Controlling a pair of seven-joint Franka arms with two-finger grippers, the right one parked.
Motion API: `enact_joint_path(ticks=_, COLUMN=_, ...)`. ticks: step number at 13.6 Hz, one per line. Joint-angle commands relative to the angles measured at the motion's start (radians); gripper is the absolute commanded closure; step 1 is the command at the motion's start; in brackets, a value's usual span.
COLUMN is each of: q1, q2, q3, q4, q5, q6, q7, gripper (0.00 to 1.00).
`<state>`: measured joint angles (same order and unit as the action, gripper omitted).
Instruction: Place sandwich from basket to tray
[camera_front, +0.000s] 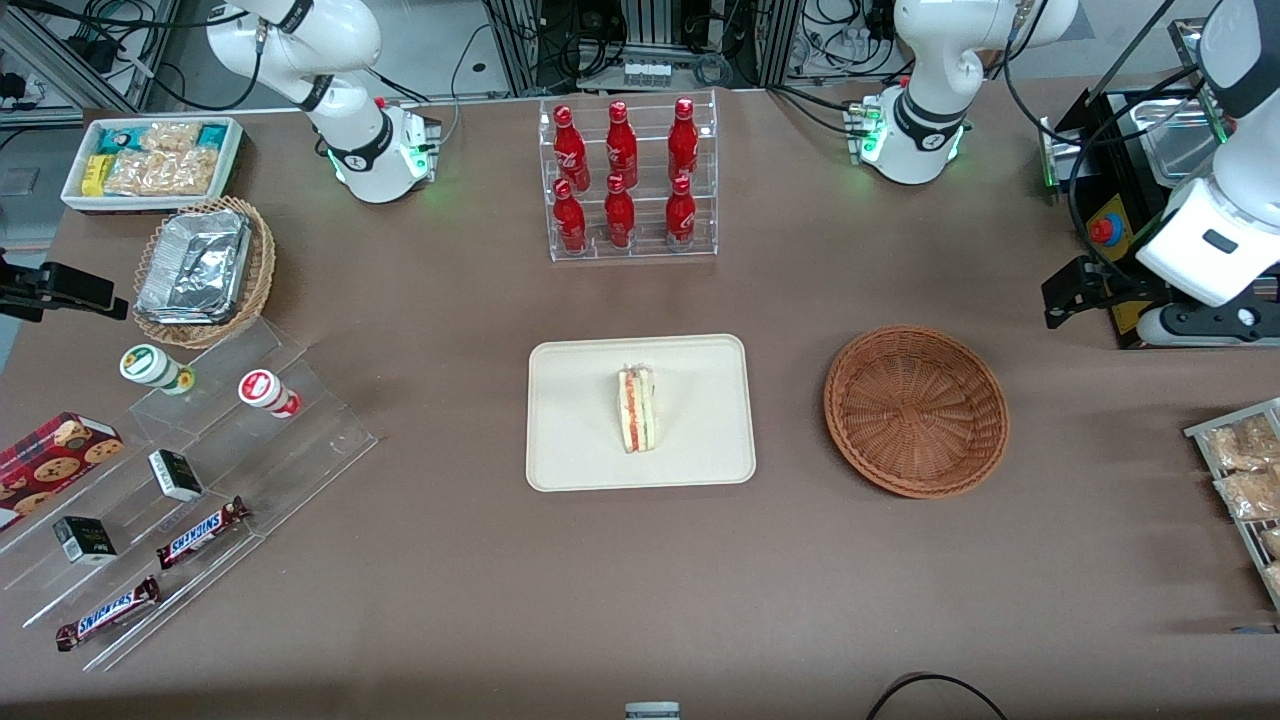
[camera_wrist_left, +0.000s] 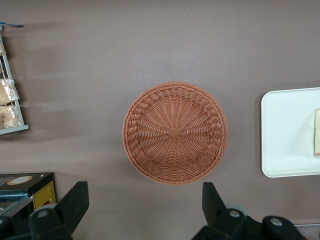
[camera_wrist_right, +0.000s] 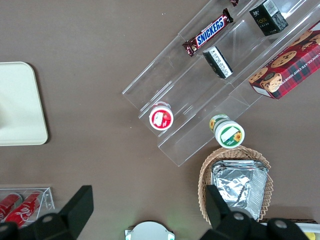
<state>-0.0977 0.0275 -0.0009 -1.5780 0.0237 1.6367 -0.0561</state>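
Black fingers (camera_wrist_left: 70, 202) of the left gripper (camera_wrist_left: 145, 205) are spread wide with nothing held, raised above the one reddish-brown wicker basket (camera_wrist_left: 175, 133), which holds nothing. One sandwich (camera_front: 638, 408) is seen lying near the middle of the single cream tray (camera_front: 570, 440), beside the basket (camera_front: 916, 410). Only a sliver of the sandwich (camera_wrist_left: 317, 132) is caught by the wrist camera; six red bottles (camera_front: 620, 178) are shown by the front view.

six red soda bottles (camera_front: 625, 175) upright in a clear acrylic rack (camera_front: 630, 245). tan wicker basket of silver foil containers (camera_front: 195, 268) near white bin of snack packets (camera_front: 150, 160). two brown snickers bars (camera_front: 202, 531) on clear acrylic steps (camera_front: 320, 435). brown surface (camera_front: 450, 600).
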Motion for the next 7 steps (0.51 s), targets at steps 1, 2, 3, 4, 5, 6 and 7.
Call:
enact_joint_path(ticks=1, q1=-0.013, q2=0.014, q3=0.016, q4=0.047, q5=-0.019, q6=-0.031, q7=-0.005, gripper=0.0)
enact_joint_path(ticks=2, q1=-0.011, q2=0.014, q3=0.015, q4=0.049, q5=-0.013, q6=-0.035, q7=-0.007, gripper=0.0)
enact_joint_path(ticks=3, q1=-0.011, q2=0.012, q3=0.015, q4=0.046, q5=-0.013, q6=-0.037, q7=-0.008, gripper=0.0)
enact_joint_path(ticks=4, q1=-0.008, q2=0.011, q3=0.015, q4=0.043, q5=-0.019, q6=-0.041, q7=-0.007, gripper=0.0)
enact_joint_path(ticks=5, q1=-0.001, q2=0.009, q3=0.015, q4=0.047, q5=-0.021, q6=-0.057, q7=-0.004, gripper=0.0)
enact_joint_path(ticks=6, q1=0.01, q2=0.006, q3=0.015, q4=0.049, q5=-0.021, q6=-0.063, q7=-0.002, gripper=0.0)
enact_joint_path(ticks=7, q1=0.012, q2=0.005, q3=0.013, q4=0.049, q5=-0.021, q6=-0.064, q7=-0.004, gripper=0.0)
